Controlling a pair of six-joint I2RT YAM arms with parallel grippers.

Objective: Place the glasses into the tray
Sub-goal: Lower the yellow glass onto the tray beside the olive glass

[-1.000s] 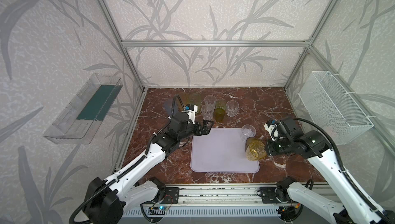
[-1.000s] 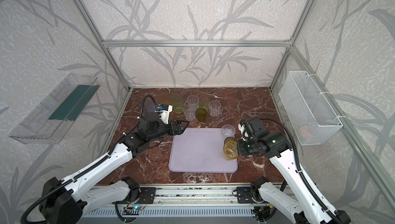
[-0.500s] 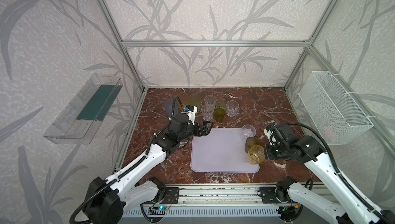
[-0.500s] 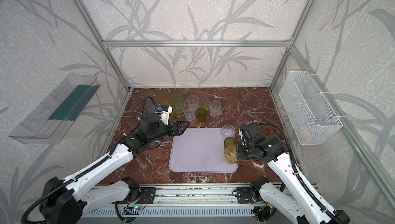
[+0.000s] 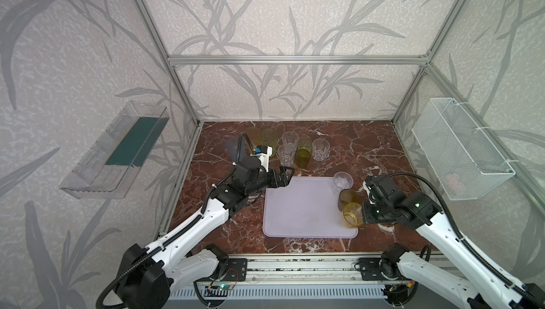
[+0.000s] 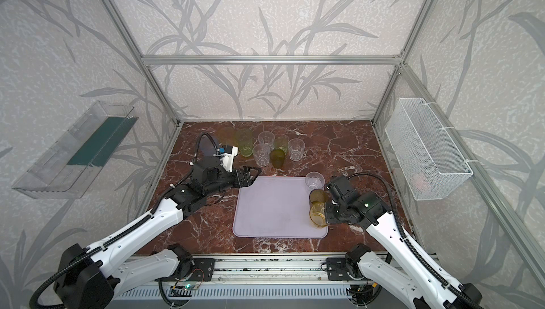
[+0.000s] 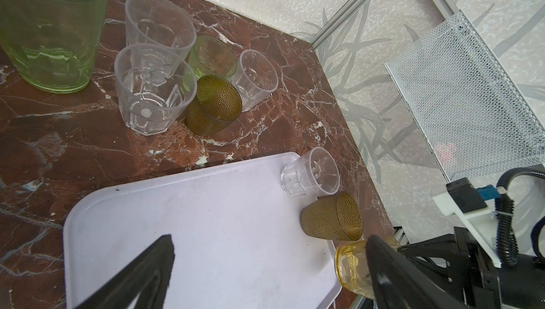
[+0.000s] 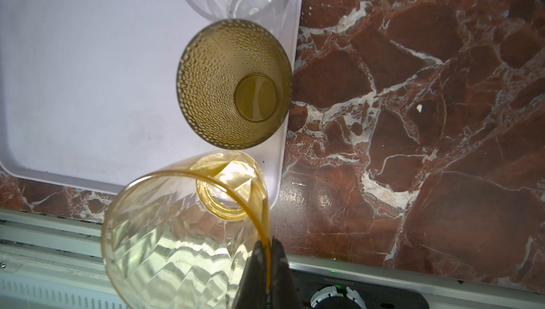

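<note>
The amber glass stands mouth up, its long axis close to vertical with a slight lean. It is over the 4 o'clock corner of the tray (reading the tray as a dial in both top views, 12 toward the back wall). The right gripper is pinched tight on its rim, one finger inside the wall and one outside. Whether the base touches the tray I cannot tell. The glass is see-through yellow, cut in diamond facets, with a thick round foot.

Two more glasses stand upright on the tray along that same edge. A dimpled olive-brown glass is at 3 o'clock, just beside the amber one, and a clear faceted glass is at 2 o'clock. Past the tray at 12 o'clock, on the red marble tabletop, a cluster of glasses stands mouth up: clear, light green and one olive-brown.

The left gripper hovers at the tray's 11 o'clock corner, jaws wide apart and empty.

The only writing is a row of small digits on black hardware past the table's front edge, too small to read surely.
</note>
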